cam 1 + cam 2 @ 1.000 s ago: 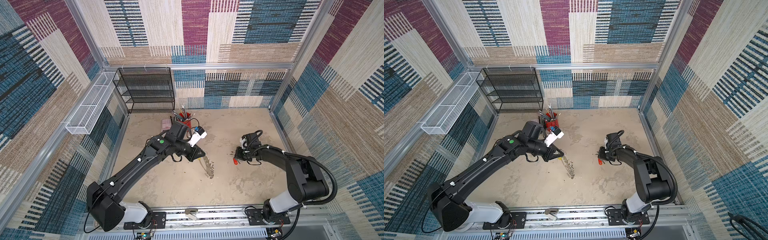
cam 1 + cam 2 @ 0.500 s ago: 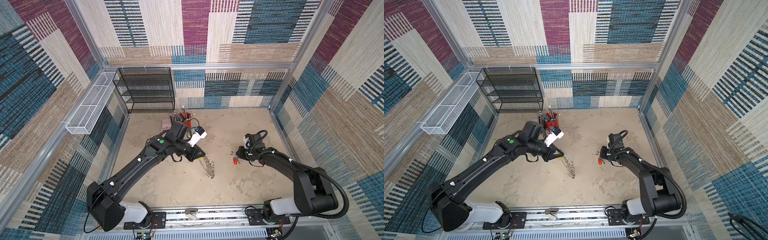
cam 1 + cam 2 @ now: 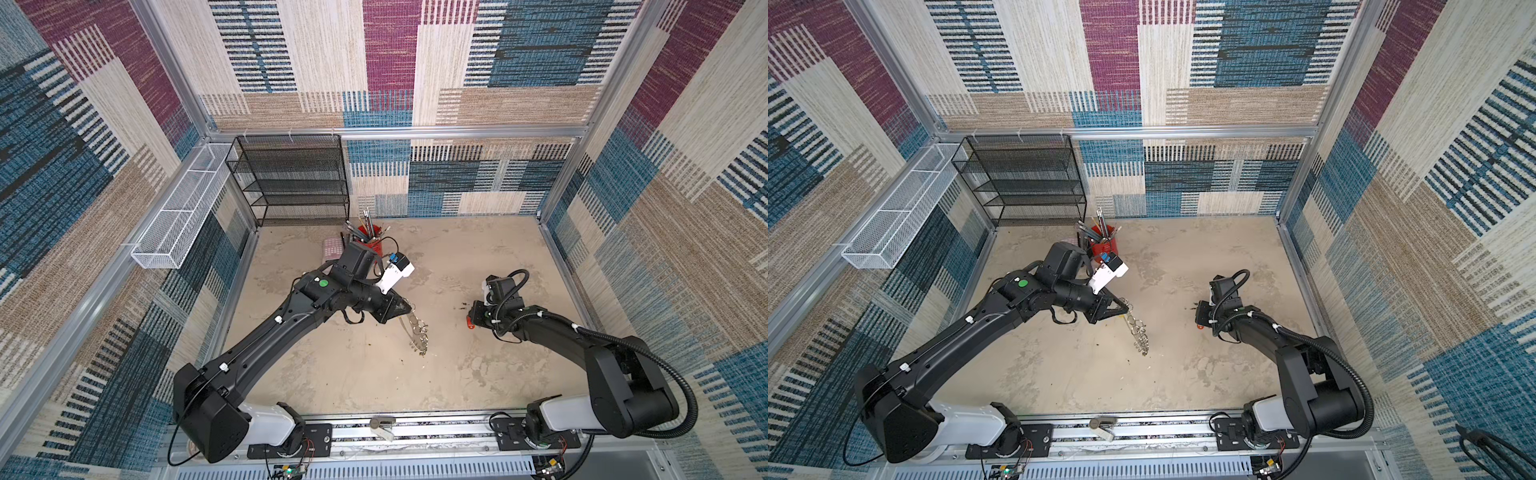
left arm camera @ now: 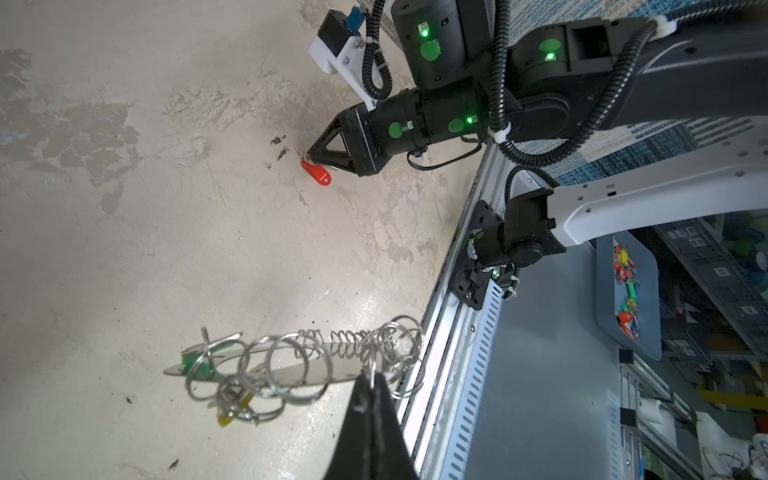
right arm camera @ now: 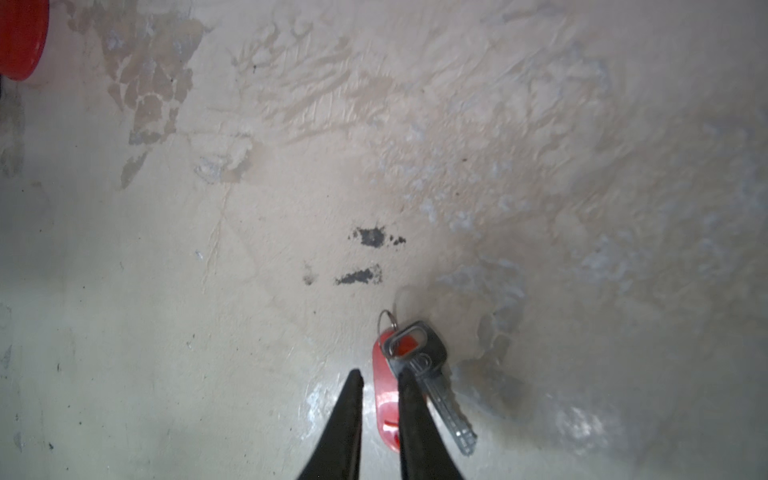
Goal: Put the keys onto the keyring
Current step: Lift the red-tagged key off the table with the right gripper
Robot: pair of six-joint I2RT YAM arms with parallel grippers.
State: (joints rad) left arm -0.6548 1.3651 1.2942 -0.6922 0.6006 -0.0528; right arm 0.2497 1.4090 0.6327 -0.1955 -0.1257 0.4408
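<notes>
Left gripper (image 4: 370, 376) clamping fully shut on keyring (image 4: 286, 374) band. Right gripper (image 5: 380, 374) hovering with jaws a narrow gap apart, not visibly gripping. Key (image 5: 434, 353) lying on floor (image 5: 249, 291) right at its tips, tag (image 5: 384, 399) showing in the gap, one finger (image 5: 411, 415) covering tag's edge. Top views catching only a red speck

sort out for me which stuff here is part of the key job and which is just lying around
Part of the job:
- keyring, pinched in the shut left tool
- red-tagged key on the table, at the parted tips of the right tool

Just lying about:
- red pen cup
- black mesh shelf
- white wire basket
- small pink item
</notes>
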